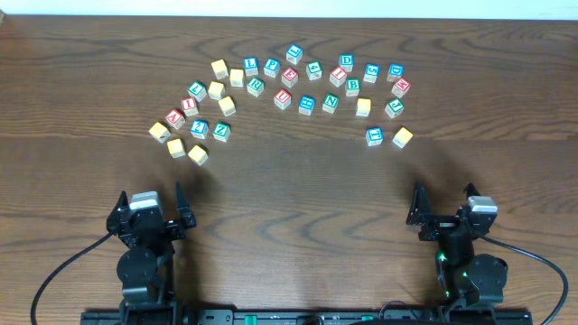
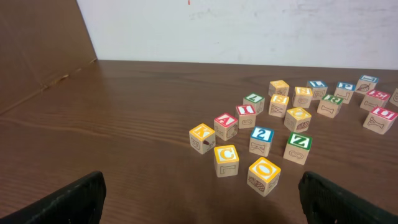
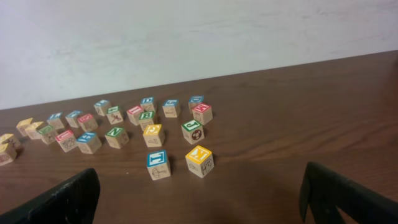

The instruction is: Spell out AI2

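Ahead of the left gripper (image 1: 152,199), well apart from it, the left end of an arc of cubes lies on the table (image 1: 289,235). Its 2 fingers (image 2: 74,200) stand wide apart, well short of the cubes. Nearest those fingers are 3 yellow cubes (image 2: 226,160) in a loose row that slants toward the right finger.

Just beyond the row, a little right of the midline between the fingers, is the A cube (image 2: 226,126), red letter up. The I cube (image 2: 246,114), also red, sits just beside it, farther from the fingers and slightly right. The 2 cube (image 2: 262,140), blue, is nearer the fingers than the A and to its right, roughly in line with the right finger in the overhead view. A green Z cube (image 2: 298,147) sits just beside the 2, on its right. All 3 task cubes rest flat on the table, close together but not in a row.

Farther right the arc runs on with many more lettered cubes across the far middle of the table.

At its right end, a blue cube (image 3: 158,165) and a yellow cube (image 3: 199,161) lie side by side, nearest the right gripper (image 1: 443,195) and ahead of the gap between its fingers (image 3: 348,199). Those fingers are also spread wide, well apart from every cube.
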### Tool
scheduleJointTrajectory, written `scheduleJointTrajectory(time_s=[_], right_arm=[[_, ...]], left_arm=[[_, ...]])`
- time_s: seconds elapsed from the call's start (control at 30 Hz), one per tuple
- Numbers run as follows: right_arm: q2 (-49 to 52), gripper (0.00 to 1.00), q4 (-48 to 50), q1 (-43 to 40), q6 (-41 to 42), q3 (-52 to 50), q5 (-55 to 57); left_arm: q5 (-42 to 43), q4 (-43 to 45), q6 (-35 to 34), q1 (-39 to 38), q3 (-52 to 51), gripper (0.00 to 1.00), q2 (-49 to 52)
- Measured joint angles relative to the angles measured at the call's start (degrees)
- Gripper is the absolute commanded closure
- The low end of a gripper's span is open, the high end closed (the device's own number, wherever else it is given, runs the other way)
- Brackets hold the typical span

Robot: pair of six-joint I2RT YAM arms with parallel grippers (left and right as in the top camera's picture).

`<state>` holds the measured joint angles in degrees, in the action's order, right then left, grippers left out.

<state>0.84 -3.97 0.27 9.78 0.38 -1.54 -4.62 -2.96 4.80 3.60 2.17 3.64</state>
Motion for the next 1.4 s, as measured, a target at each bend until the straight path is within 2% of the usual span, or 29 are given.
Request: scheduleJointTrajectory(time_s=[1.13, 1.4], right_arm=[[0.00, 0.01, 0.07, 0.00, -0.02, 0.00, -0.11], [0.00, 0.01, 0.28, 0.00, -1.88, 0.11, -1.86]], left_arm=[[0.26, 0.92, -0.02, 0.00, -0.35, 0.02, 0.00], [3.04, 0.13, -0.02, 0.00, 0.20, 0.02, 0.52]])
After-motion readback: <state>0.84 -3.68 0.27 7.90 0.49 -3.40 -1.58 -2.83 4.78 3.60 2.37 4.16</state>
